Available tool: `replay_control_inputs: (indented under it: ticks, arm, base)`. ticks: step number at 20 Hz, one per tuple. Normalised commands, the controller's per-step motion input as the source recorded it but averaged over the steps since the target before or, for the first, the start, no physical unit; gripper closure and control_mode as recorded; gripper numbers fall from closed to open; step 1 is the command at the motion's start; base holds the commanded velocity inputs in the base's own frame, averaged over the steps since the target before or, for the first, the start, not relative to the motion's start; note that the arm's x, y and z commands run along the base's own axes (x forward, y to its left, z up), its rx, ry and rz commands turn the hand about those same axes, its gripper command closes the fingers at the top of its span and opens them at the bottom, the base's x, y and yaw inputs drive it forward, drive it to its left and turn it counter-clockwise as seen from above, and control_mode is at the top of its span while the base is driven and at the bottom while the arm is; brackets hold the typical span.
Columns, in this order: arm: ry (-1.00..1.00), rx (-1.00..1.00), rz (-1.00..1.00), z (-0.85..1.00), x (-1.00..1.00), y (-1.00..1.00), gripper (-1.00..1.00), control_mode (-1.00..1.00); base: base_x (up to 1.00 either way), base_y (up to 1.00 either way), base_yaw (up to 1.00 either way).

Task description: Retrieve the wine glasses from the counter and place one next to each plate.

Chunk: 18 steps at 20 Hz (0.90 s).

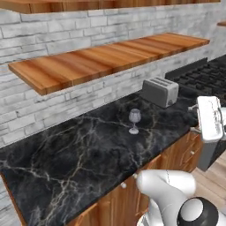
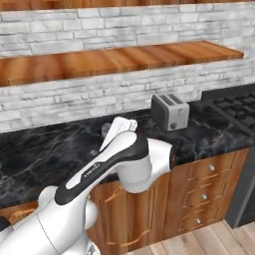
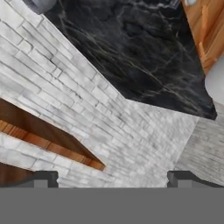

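One wine glass [image 1: 134, 120], small, clear and grey-tinted, stands upright on the counter [image 1: 88, 150], a black marble top with pale veins over brown cabinet doors. In the right base view my arm hides most of the glass; a grey bit of its bowl [image 2: 105, 130] shows beside the hand. My gripper [image 3: 112, 180] is open, its two dark tips far apart with nothing between them. It looks at the brick wall and the counter's end. The white hand [image 1: 208, 117] hangs to the right of the glass, apart from it, over the counter's front edge. The plates are out of view.
A silver toaster [image 1: 160, 91] stands near the wall, right of the glass. A black stove [image 1: 201, 75] adjoins the counter at the right. Wooden shelves [image 1: 101, 59] hang on the brick wall above. Drawers with round knobs [image 2: 204, 196] sit under the counter.
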Motion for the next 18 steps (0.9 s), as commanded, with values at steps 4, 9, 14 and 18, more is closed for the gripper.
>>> replay_control_inputs:
  ticks: [4, 9, 14, 18]
  arm:
    - [0.00, 0.00, 0.00, 0.00, 0.00, 0.00, -1.00, 1.00]
    - [0.00, 0.00, 0.00, 0.00, 0.00, 0.00, -1.00, 1.00]
    - [0.00, 0.00, 0.00, 0.00, 0.00, 0.00, -1.00, 1.00]
    - [0.00, 0.00, 0.00, 0.00, 0.00, 0.00, -1.00, 1.00]
  base:
    - [0.41, -0.43, 0.49]
    - [0.64, -0.16, 0.10]
    - [0.71, 0.25, 0.18]
    - [0.90, 0.01, 0.39]
